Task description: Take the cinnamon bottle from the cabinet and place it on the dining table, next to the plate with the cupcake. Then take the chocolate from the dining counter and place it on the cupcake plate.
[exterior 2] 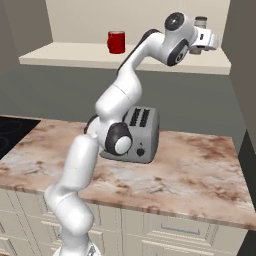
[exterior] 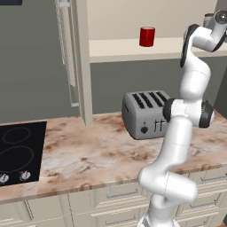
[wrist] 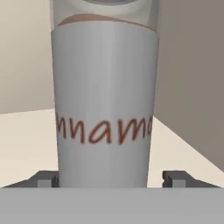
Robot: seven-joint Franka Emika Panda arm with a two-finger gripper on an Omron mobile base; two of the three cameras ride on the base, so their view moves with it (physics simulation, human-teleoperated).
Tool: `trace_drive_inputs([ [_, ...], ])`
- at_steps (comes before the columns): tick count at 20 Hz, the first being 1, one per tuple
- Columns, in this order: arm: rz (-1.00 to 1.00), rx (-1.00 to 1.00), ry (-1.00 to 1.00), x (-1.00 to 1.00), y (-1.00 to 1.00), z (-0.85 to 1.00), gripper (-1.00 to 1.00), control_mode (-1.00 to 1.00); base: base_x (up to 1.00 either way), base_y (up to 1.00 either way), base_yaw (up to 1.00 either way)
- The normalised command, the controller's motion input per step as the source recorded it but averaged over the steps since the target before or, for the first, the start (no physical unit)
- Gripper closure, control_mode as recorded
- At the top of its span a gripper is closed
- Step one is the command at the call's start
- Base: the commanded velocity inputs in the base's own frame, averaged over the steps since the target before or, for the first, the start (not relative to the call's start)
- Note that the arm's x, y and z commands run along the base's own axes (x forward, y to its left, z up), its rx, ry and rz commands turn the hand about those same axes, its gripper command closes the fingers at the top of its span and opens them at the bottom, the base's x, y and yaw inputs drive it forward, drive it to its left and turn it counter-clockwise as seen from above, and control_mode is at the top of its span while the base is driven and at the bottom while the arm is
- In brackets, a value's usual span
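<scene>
Hand view, closest first: the gripper (wrist: 112,179) has its two dark finger tips low at either side of the cinnamon bottle (wrist: 105,109). The left tip (wrist: 46,179) sits right at the bottle's wall, the right tip (wrist: 177,177) stands off with a visible gap. So the jaws are apart with the bottle between them; no squeeze on it visible, though left-side contact is hard to judge from this angle.

The bottle is a smooth slim cylinder with a matte pale grey label wrapped round it and red-brown lettering. A clear upper section shows brown powder above the label. It stands upright, long axis vertical, base on the pale shelf board of the cabinet (wrist: 26,135), near the cabinet's right inner wall.

Base views, nearer the camera: marble counter (exterior: 88,155), pink-brown and veined, with cream drawers below. On it sits a grey metal toaster (exterior: 144,114), boxy with dark slots. A black cooktop (exterior: 20,150) is set in at the left.

Farther up, the white arm reaches to the shelf. The bottle's cap end (exterior 2: 200,22) peeks out just beyond the hand at the shelf's right end. A short red mug (exterior 2: 116,42) stands well apart to the left on the same shelf. The long silver door handle (exterior: 67,48) hangs on the open door.
</scene>
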Motion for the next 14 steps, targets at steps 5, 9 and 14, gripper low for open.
trace_drive_inputs([
  [5, 0.01, 0.07, 0.05, -0.1, -0.15, 0.08, 1.0, -1.0, 0.0, 0.0, 0.0],
  [9, 0.03, 0.1, 0.01, -0.41, -0.02, -0.01, 1.0, -1.0, 0.0, 0.0, 0.0],
  [14, 0.01, 0.06, -0.03, -0.62, 0.29, -0.16, 1.0, -1.0, 0.0, 0.0, 0.0],
])
